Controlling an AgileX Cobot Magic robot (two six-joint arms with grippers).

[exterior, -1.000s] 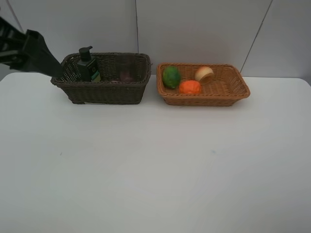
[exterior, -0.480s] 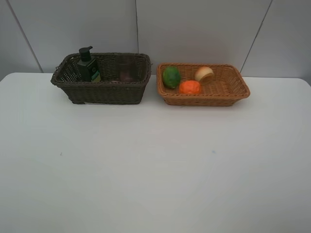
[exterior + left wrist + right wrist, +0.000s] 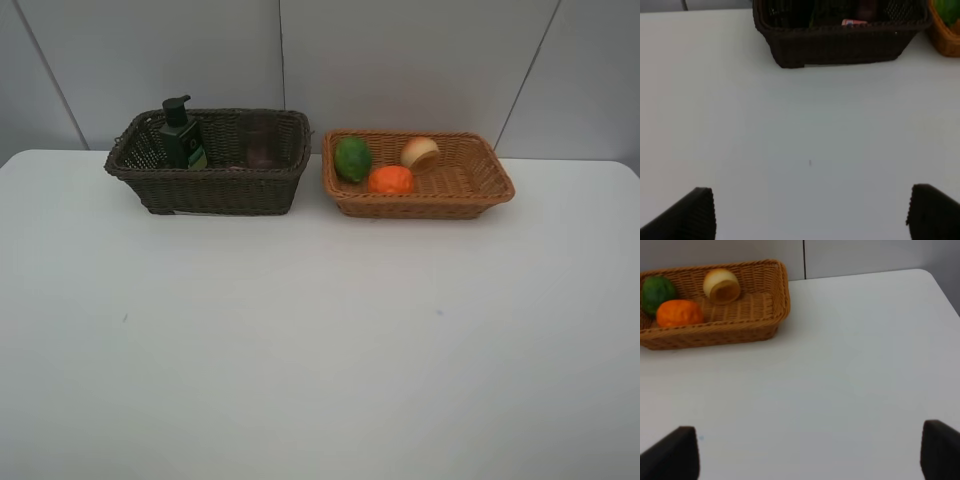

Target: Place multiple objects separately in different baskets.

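The sorting looks finished to me; nothing lies loose on the worktop (image 3: 320, 340), so no next grasp seems called for; the pump bottle (image 3: 182, 136) stands in the dark basket (image 3: 210, 185), the tangerine (image 3: 390, 180) in the tan basket (image 3: 420, 200); left hand (image 3: 810, 212) and right hand (image 3: 810, 455) hang spread apart and empty, well short of both baskets.

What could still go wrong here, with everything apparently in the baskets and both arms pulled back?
1. The pump bottle stands upright at the dark basket's end, head above the rim; a returning arm might tip it.
2. Both baskets nearly touch; nudging one could shift the tan basket too.
3. The peach lies loose on its side beside the tangerine and green fruit; a jolt may roll it.
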